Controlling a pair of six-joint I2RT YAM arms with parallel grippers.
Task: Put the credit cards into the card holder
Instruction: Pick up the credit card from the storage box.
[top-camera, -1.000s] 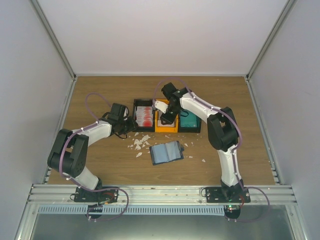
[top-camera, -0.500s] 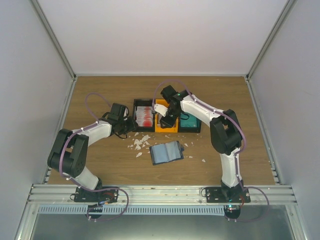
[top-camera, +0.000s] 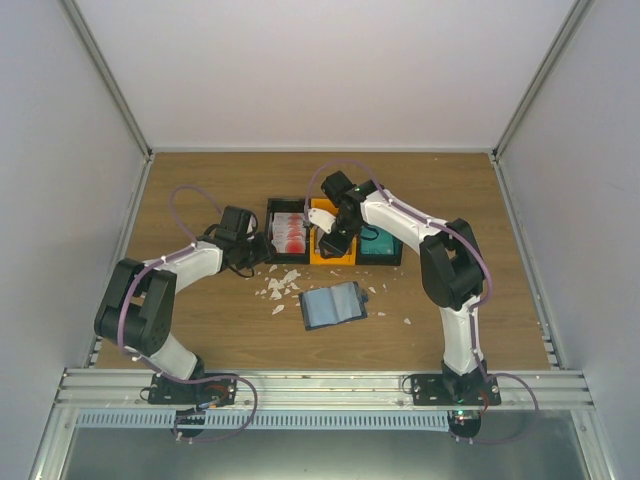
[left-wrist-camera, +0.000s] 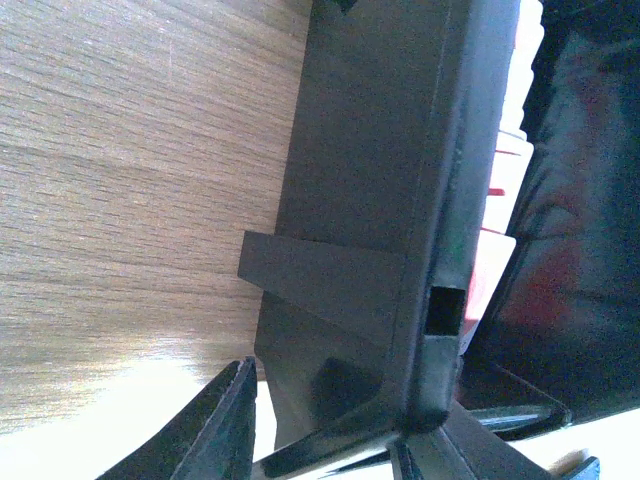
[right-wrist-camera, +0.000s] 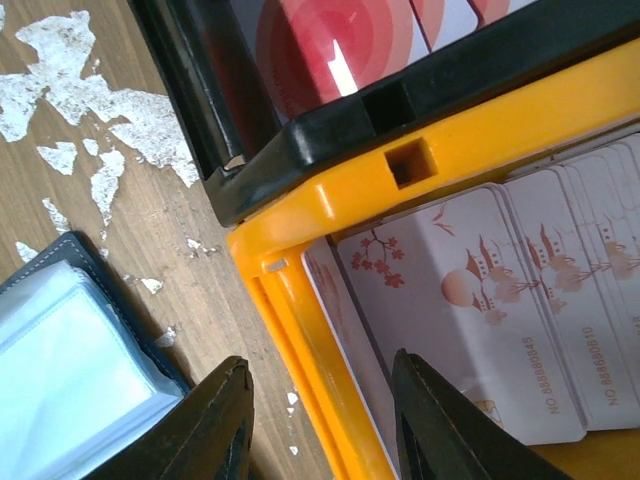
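Since the right claw (right-wrist-camera: 320, 362) is over the orange bin (right-wrist-camera: 300, 290), jaws apart over its credit cards (right-wrist-camera: 440, 300), 1 pick seems near; the card holder (top-camera: 333, 305) lies open on the bench (top-camera: 250, 340).

Table (top-camera: 230, 320) is wood-grain with a satin finish, dull flaky white scraps (right-wrist-camera: 120, 120) on it; front frame rail (top-camera: 320, 385) is bare brushed metal. Black bin (left-wrist-camera: 380, 150) is matt moulded plastic, orange bin (right-wrist-camera: 480, 130) is similar plastic but glossier. Credit cards (right-wrist-camera: 450, 290) are smooth printed plastic with a slight sheen; card holder (right-wrist-camera: 70, 340) has a dark stitched cover and clear glossy film pockets.
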